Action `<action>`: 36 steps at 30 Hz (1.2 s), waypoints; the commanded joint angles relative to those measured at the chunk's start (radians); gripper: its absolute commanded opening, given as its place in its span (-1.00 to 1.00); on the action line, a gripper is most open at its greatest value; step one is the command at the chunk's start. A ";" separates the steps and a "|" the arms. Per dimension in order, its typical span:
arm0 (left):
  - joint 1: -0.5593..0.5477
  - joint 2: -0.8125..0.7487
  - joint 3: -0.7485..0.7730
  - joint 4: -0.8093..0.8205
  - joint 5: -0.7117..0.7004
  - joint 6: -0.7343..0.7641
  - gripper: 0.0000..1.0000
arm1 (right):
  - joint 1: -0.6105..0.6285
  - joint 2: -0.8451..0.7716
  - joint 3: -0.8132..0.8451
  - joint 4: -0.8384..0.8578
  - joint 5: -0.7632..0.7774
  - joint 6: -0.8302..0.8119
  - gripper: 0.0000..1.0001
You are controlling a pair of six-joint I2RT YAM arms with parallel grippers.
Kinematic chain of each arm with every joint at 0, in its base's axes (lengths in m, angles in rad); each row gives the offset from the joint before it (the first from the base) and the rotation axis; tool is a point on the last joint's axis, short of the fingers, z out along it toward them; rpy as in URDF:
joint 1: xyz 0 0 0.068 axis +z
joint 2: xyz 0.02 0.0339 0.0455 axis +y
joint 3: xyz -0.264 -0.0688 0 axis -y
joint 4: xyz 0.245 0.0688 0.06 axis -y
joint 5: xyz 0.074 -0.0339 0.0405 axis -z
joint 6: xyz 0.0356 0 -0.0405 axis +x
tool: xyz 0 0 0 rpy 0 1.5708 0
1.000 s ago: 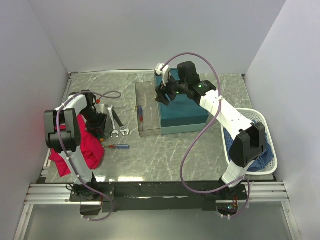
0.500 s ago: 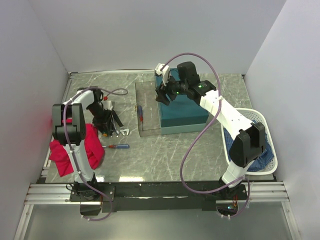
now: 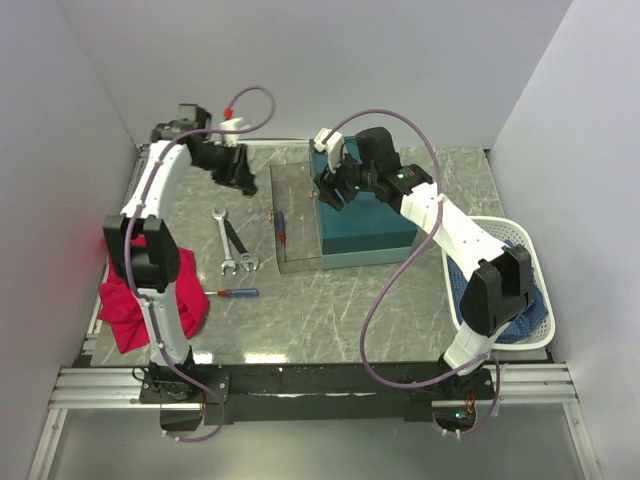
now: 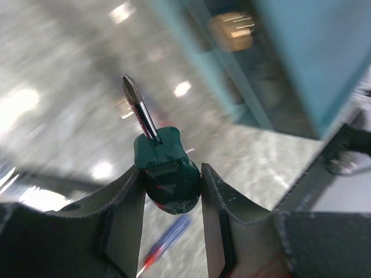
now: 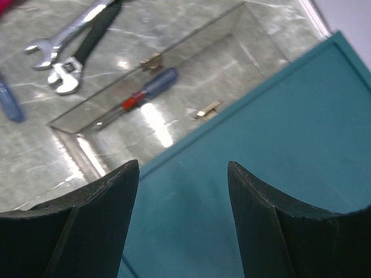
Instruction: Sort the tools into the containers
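Progress: early, by the look of it. The table (image 3: 330,310) has several tools loose on it.

- Teal box (image 3: 375,225) sits centre-back. Its clear lid (image 3: 298,245) lies open and flat along its left side.
- One red-and-blue screwdriver (image 3: 281,228) lies in that lid. It's the only tool visibly in or on a container.
- White basket (image 3: 505,224) at the right edge shows only blue mesh, and the right arm hides part of it.
- Red cloth (image 3: 125,315) is bunched at the near left, by the left arm's base.

Left to sort:
- Silver wrench (image 3: 223,240) and dark-handled wrench (image 3: 238,243) lie together just left of the lid.
- A second red-and-blue screwdriver (image 3: 234,293) lies nearer the arms, apart from the wrenches.

In hand: the stubby screwdriver (image 4: 167,174), green handle, is pinched between both fingers of the left gripper (image 4: 172,176), shaft pointing out past the fingertips. It is held off the table at back-left, near the lid's far corner. Likely the next step is a drop into a container.

Right gripper (image 5: 182,168): jaws spread, empty, hovering over the teal box's left edge.
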 commanded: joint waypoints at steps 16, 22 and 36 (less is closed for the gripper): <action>-0.149 0.161 0.109 0.064 0.182 -0.127 0.56 | -0.056 -0.137 -0.069 0.060 0.083 -0.005 0.40; -0.106 0.009 0.023 -0.075 0.148 0.142 0.64 | -0.056 -0.125 -0.070 0.053 0.080 -0.014 0.41; -0.011 -0.616 -0.881 0.044 -0.097 1.037 0.48 | -0.067 -0.114 -0.087 0.043 0.051 -0.011 0.41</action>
